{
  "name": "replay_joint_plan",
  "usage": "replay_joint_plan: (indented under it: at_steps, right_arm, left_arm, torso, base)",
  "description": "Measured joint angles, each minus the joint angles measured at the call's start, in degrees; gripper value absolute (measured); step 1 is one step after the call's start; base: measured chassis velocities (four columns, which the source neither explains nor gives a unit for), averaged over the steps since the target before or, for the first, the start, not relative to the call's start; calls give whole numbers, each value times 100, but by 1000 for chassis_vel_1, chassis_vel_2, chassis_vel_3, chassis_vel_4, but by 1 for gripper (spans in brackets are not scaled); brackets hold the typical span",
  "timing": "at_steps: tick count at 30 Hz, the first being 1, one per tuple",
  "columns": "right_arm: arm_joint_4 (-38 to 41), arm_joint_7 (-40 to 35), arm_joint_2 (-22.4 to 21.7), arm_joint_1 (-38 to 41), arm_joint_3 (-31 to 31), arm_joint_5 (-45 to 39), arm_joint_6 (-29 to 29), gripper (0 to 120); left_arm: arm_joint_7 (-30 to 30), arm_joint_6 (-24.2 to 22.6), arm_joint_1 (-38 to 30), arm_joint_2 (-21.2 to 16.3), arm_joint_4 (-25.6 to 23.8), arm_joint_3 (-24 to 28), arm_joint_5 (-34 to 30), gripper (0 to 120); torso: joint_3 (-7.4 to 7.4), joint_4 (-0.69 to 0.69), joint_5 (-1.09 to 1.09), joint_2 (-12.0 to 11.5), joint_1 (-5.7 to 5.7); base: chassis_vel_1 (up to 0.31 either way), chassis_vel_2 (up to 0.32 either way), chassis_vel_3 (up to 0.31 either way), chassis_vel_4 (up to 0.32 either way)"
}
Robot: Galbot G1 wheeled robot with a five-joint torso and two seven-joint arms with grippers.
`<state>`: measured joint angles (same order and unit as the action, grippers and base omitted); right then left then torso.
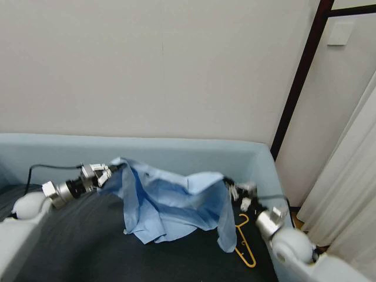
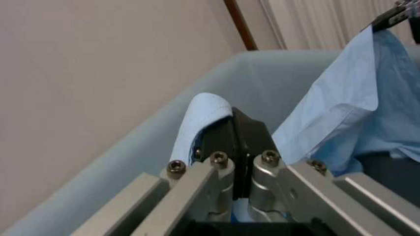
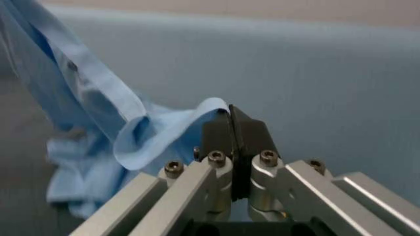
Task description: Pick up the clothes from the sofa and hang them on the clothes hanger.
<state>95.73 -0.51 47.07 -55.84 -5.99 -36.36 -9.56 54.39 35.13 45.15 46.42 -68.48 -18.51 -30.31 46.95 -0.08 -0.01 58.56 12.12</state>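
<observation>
A: What's the biggest thing there?

B: The pale blue sofa (image 1: 176,150). Its back runs behind both sets of jaws, and its dark seat (image 1: 76,247) lies beneath them.

A: And the shirt?

B: The light blue shirt (image 1: 170,202) is stretched between the two sets of jaws, its top edge held up off the seat. The middle sags, and the lower folds seem to reach the seat below and between them.

A: Any hanger?

B: A yellow hanger (image 1: 245,244) lies on the seat just below the right jaws, beside the shirt's dangling end.

A: How is the left gripper?

B: The left gripper (image 1: 108,172) is at the shirt's left corner. In the left wrist view (image 2: 234,132) its jaws are pressed together on a fold of the cloth (image 2: 200,113).

A: The right one?

B: The right gripper (image 1: 232,189) is at the opposite corner. Its jaws (image 3: 231,130) are likewise pinched on a hem of the shirt (image 3: 98,93), which trails away from them towards the seat.
</observation>
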Motion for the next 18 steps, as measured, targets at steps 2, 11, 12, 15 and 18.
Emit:
replay_joint_plan:
  at_steps: [2,11,12,15,18]
  right_arm:
    - [-354,-140,193,-147,-99,369,119,0]
    - [-1357,-745,741,-36,-318,829,478,0]
    - [-1398,-775,757,-31,-321,830,583,4]
    - [-1400,-767,725,-72,-313,832,754,11]
    - [-1164,-659,400,-246,-360,834,765,25]
  left_arm:
    - [182,119,85,187,203,-4,361,0]
    - [321,264,-119,463,795,-17,808,0]
    - [350,264,-132,458,797,-17,805,0]
    - [384,258,-140,434,769,-17,759,0]
    - [376,243,-144,385,620,-6,594,0]
  torso:
    - [1,2,-2,-1,0]
    - [1,2,0,-1,1]
    - [1,3,-1,-1,1]
    - [1,3,-1,-1,1]
    - [1,3,-3,-1,1]
  base:
    - [0,0,0,0]
    - [0,0,0,0]
    - [0,0,0,0]
    - [0,0,0,0]
    - [0,0,0,0]
